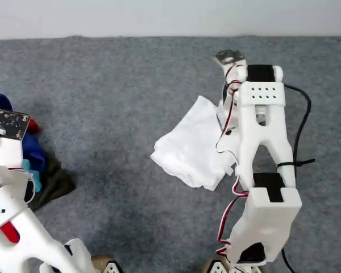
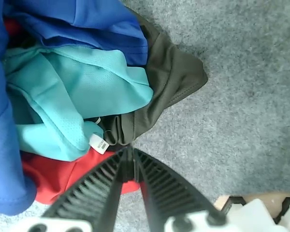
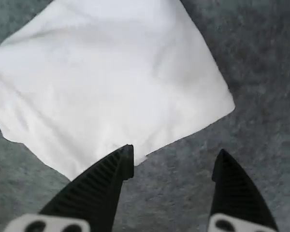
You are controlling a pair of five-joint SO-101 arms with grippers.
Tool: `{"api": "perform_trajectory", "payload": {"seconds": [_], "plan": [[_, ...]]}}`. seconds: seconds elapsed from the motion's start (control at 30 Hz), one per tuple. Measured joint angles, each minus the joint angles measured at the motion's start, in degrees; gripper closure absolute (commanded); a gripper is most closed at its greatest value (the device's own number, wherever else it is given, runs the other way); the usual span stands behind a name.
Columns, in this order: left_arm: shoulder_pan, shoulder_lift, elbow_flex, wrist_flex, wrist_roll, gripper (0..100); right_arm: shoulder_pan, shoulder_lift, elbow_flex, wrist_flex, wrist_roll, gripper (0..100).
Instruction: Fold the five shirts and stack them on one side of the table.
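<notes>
— Shirts, where did we see them?
— Our right gripper (image 3: pixel 174 157) hung spread over the white shirt (image 3: pixel 111 82), mid-table; our left gripper (image 2: pixel 130 152), tips together, hung above the pile of 4 (image 2: pixel 87 87) at the left edge of the table (image 1: pixel 102 85).

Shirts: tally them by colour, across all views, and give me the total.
White shirt: 1
Blue shirt: 1
Teal shirt: 1
Red shirt: 1
Dark olive shirt: 1
Total: 5
</notes>
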Motion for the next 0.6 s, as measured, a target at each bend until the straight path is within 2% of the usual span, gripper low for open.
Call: {"api": "perform_trajectory", "payload": {"seconds": [0.23, 0.3, 0.43, 0.6], "plan": [[0.00, 0.00, 0.00, 0.00, 0.00, 98, -4.75, -4.66, 0.00, 1.32, -21.27, 72.7], [0.00, 0.00, 0.00, 0.00, 0.00, 98, -6.15, -5.54, 0.00, 1.32, -26.37, 68.2], [0.00, 0.00, 0.00, 0.00, 0.00, 98, -7.03, -5.54, 0.00, 1.32, -36.04, 52.7], [0.00, 0.00, 0.00, 0.00, 0.00, 98, -6.86, -0.09, 0.00, 1.05, -46.42, 51.2]]}}
